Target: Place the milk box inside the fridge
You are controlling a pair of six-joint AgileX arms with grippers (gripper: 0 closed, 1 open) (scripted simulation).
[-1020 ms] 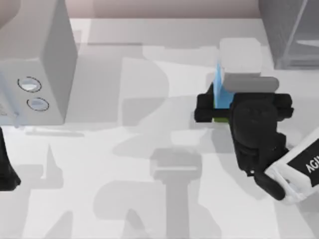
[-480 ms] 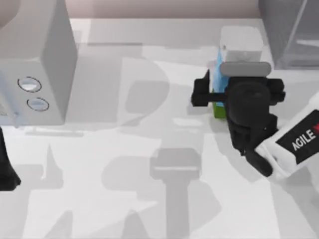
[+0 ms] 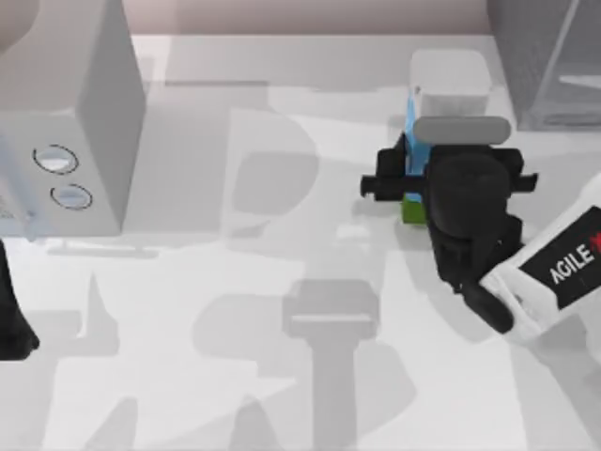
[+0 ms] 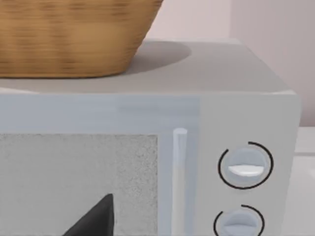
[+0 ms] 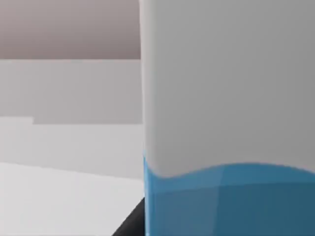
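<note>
The milk box [image 3: 451,85] is a carton with a white top, a blue side and a green base, standing at the table's right rear. My right gripper [image 3: 441,174] is shut on the milk box, its black jaws on either side of the blue middle. In the right wrist view the milk box [image 5: 226,98] sits very close, with one dark finger [image 5: 130,223] by its blue band. The fridge [image 3: 545,66], dark grey with a translucent panel, stands in the far right corner, just beyond the carton. My left arm [image 3: 9,319] is parked at the left edge.
A plain grey box with two round dials [image 3: 66,113] stands at the far left. In the left wrist view its dials [image 4: 244,164] face the camera and a wicker basket [image 4: 69,34] sits on top. Open tabletop lies in the middle and front.
My right gripper has moved toward the far side of the table, carrying the milk box closer to the fridge. The left arm has stayed still.
</note>
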